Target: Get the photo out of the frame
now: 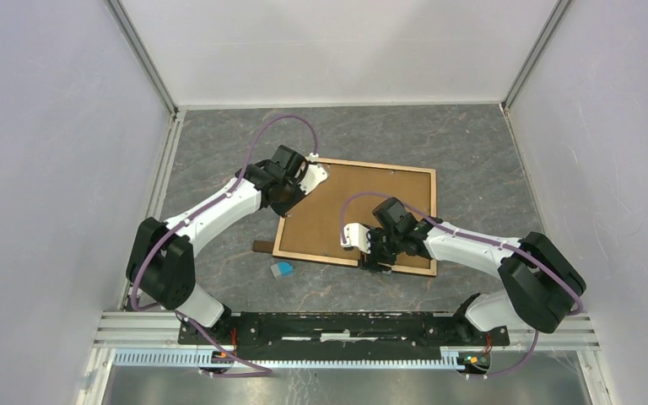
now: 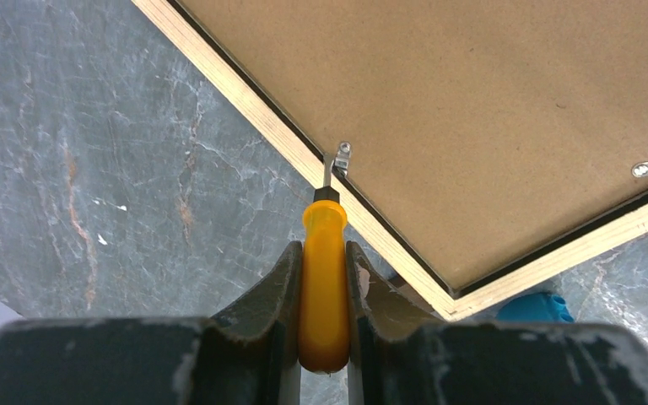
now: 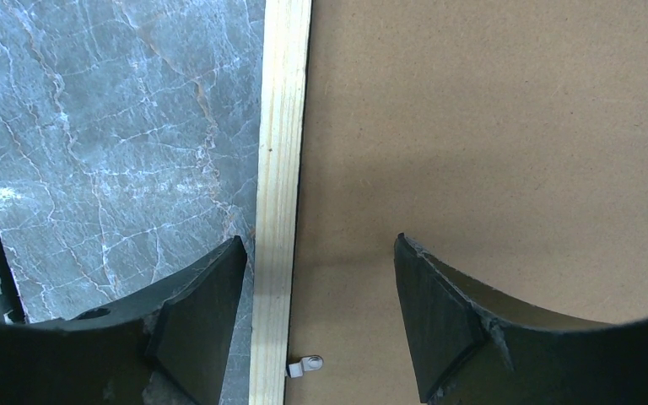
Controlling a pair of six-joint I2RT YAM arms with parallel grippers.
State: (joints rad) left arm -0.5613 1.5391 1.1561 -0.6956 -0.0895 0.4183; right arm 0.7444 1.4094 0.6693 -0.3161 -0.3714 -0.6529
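- Okay, my left gripper (image 2: 323, 260) is clamped on an orange screwdriver (image 2: 324, 228), tip at a metal clip (image 2: 342, 156).
- My right gripper (image 3: 319, 240) gapes over the wood rim (image 3: 280, 169).
- The frame (image 1: 356, 213) lies back-up on the table (image 1: 219, 143).

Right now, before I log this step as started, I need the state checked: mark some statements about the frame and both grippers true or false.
The frame lies back up, brown board showing. True.
The left gripper is empty. False: it is shut on an orange-handled screwdriver.
The screwdriver's tip is at a metal clip on the frame's edge. True.
The right gripper is clamped on the wood rim. False: its jaws stand open, one on each side of the rim.
The photo lies out on the table. False: no photo is in view.
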